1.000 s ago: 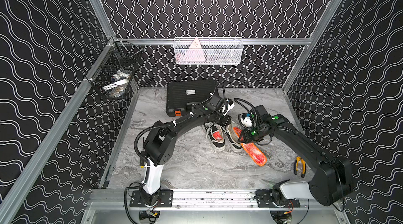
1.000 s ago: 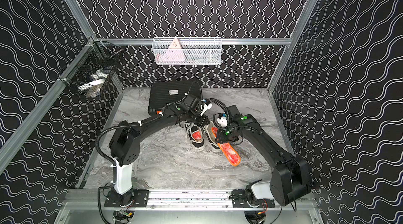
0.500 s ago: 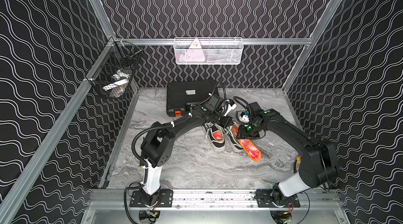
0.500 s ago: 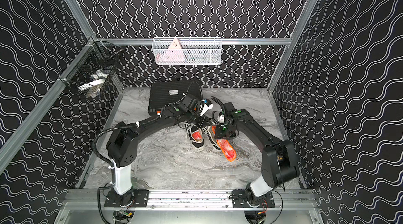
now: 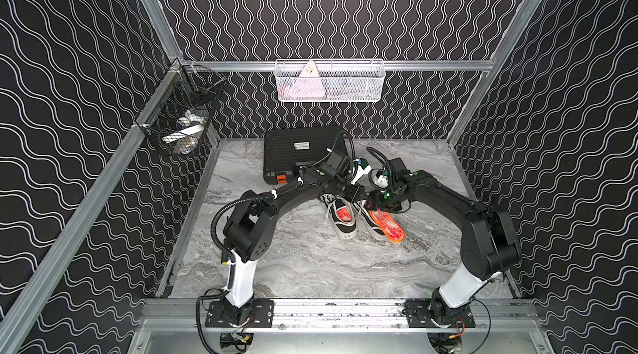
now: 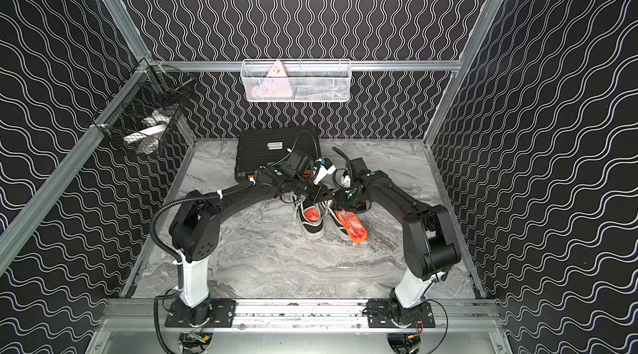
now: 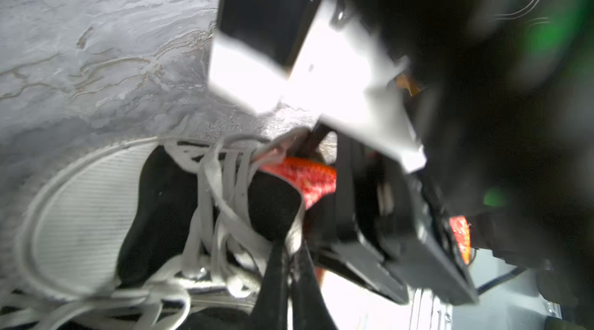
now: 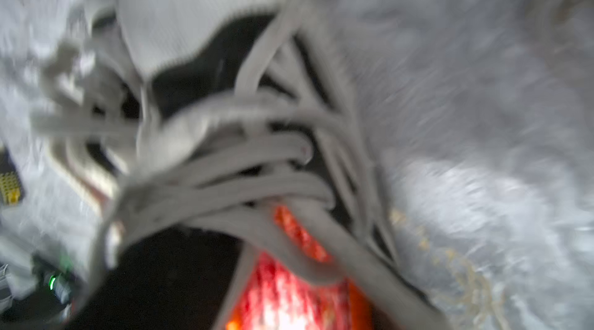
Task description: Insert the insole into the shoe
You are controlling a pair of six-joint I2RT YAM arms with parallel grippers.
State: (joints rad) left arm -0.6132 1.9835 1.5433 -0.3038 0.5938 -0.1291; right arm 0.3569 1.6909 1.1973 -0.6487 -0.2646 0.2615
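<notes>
Clamping its jaws together, the left gripper sits by the laces of a white-soled black canvas shoe. Just beside it, the right gripper is over the orange-red foam insole; its jaw gap cannot be told. That insole lies partly in the shoe, free end reaching the grey marble table.

My left arm and right arm arch inward, wrists nearly meeting. My left gripper is closed tight. On my right gripper the jaws are hidden.
</notes>
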